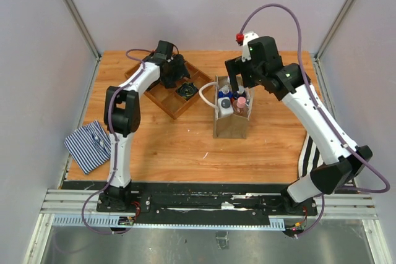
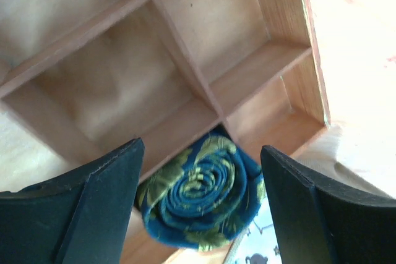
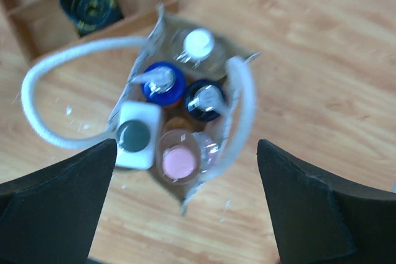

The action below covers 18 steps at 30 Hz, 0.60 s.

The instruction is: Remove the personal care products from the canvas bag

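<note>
The canvas bag [image 1: 230,125] stands upright mid-table, its white rope handles [image 3: 37,109] flopped outward. Inside stand the personal care products: a white green-capped bottle [image 3: 135,135], a pink-capped clear bottle [image 3: 179,160], two blue bottles [image 3: 163,83] [image 3: 204,100] and a white-capped clear bottle [image 3: 198,44]. My right gripper [image 3: 187,196] [image 1: 237,81] hovers open above the bag, with nothing between its fingers. My left gripper [image 2: 201,146] [image 1: 179,78] is over the wooden tray, its fingers open on both sides of a blue-and-green coiled roll [image 2: 198,196].
The compartmented wooden tray [image 1: 162,94] [image 2: 185,47] lies left of the bag, at the back. A blue-striped folded cloth [image 1: 90,143] sits at the table's left edge. A black-and-white striped cloth [image 1: 307,156] lies at the right edge.
</note>
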{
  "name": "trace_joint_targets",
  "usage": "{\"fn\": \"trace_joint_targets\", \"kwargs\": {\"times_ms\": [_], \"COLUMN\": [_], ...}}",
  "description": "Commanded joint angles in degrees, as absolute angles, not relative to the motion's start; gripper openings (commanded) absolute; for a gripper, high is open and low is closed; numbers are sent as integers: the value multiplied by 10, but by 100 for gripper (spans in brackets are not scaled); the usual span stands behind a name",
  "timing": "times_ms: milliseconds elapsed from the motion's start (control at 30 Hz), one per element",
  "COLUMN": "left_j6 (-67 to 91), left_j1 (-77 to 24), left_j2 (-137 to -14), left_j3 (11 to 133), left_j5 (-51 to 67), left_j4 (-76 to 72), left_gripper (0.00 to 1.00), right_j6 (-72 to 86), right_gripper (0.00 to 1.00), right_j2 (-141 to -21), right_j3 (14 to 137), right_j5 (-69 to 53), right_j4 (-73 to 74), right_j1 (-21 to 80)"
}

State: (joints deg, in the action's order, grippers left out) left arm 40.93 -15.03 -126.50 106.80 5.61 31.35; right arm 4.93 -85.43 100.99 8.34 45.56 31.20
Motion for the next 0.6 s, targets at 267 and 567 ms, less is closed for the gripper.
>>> {"fn": "trace_joint_targets", "kwargs": {"times_ms": [267, 567], "left_j6": [425, 428], "left_j1": [-128, -33], "left_j2": [-1352, -1255], "left_j3": [1068, 887], "left_j5": [-38, -19], "left_j4": [444, 388], "left_gripper": [79, 79], "right_j6": [104, 107], "right_gripper": [61, 62], "right_j2": [-874, -847], "right_j3": [910, 834], "right_j5": [-26, 3], "right_j4": [486, 478], "right_j1": [307, 306]}}
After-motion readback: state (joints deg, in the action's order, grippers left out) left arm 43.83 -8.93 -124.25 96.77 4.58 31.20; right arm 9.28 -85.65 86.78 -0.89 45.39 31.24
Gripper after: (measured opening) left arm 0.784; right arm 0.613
